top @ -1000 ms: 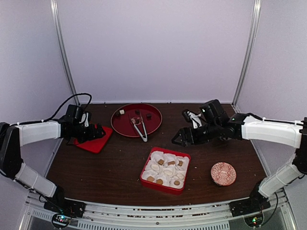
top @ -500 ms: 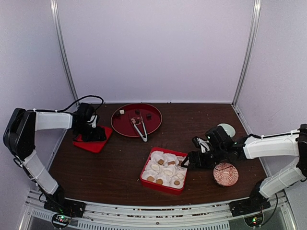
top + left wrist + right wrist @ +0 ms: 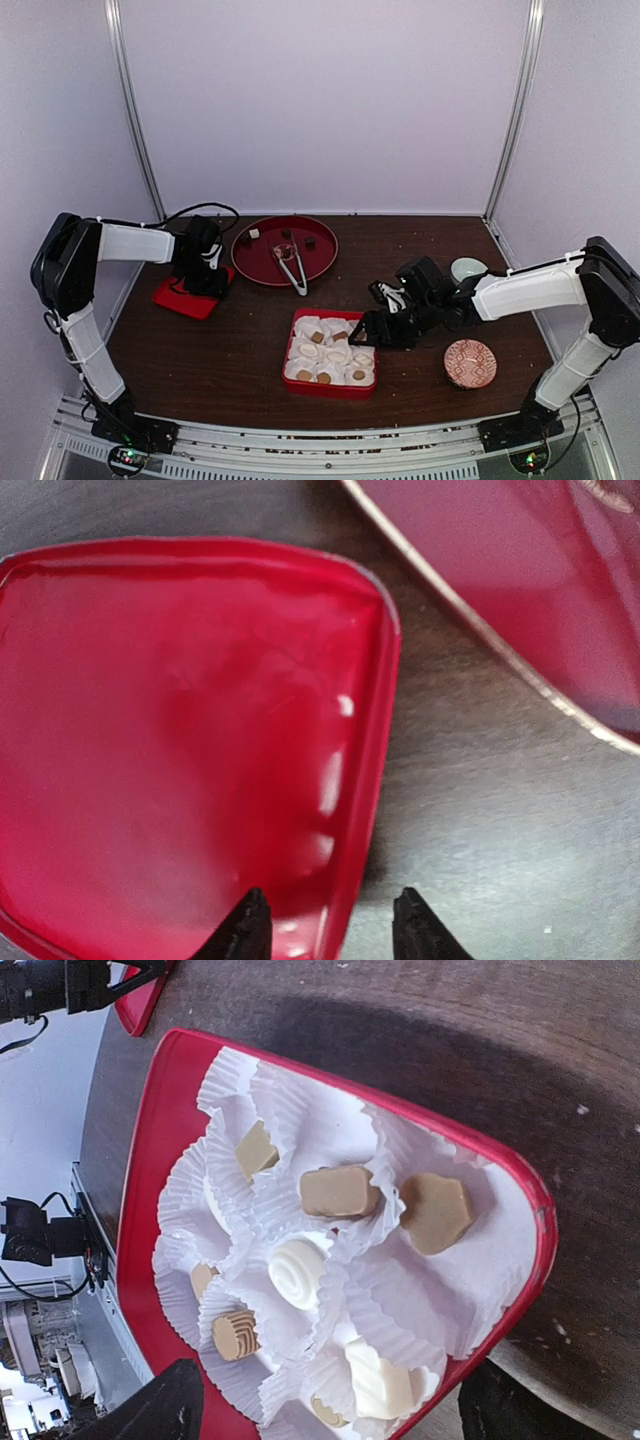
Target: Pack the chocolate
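Several tan and white chocolates (image 3: 340,1190) sit in white paper cups in the red box (image 3: 292,350). In the right wrist view the box rim (image 3: 150,1160) runs between the fingers of my right gripper (image 3: 335,1405), which stands open across the box's right corner (image 3: 365,335). More chocolate (image 3: 310,242) lies on the round red plate (image 3: 260,262) beside the tongs (image 3: 292,268). My left gripper (image 3: 205,282) hangs low over the red lid (image 3: 180,298). In its wrist view its jaws (image 3: 330,930) straddle the lid's right rim (image 3: 375,760), narrow but apart.
A pink patterned bowl (image 3: 468,362) stands right of the box, and a pale green bowl (image 3: 470,268) sits behind my right arm. The plate's edge (image 3: 520,670) lies close to the right of the lid. Frame posts stand at the back corners.
My right gripper has come down from mid-table to the box's right corner, and the box has slid slightly left. My left gripper has moved right over the lid and its jaws have narrowed.
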`<move>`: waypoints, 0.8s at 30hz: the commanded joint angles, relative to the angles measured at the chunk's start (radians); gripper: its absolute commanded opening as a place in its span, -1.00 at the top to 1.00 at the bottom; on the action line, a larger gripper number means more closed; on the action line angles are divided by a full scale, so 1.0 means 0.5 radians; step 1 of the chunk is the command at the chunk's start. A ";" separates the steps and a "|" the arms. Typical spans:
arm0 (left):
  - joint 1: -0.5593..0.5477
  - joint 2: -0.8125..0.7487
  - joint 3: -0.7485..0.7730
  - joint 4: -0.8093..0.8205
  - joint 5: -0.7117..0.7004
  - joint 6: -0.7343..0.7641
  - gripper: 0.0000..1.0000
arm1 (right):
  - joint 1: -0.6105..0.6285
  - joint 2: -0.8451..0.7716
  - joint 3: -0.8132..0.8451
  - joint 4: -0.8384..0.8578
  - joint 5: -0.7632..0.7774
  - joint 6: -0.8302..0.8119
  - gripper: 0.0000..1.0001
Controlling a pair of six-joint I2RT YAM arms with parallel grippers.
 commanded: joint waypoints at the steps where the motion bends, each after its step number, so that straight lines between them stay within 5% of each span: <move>1: -0.004 0.083 0.077 -0.057 -0.091 0.062 0.18 | 0.079 0.082 0.123 0.145 -0.090 0.023 -0.78; 16: -0.062 0.161 0.047 -0.157 -0.165 0.070 0.98 | 0.017 -0.254 0.088 -0.061 0.163 -0.202 -0.85; 24: -0.103 -0.207 -0.098 -0.216 -0.189 -0.023 1.00 | -0.062 -0.636 0.096 -0.227 0.611 -0.428 -0.97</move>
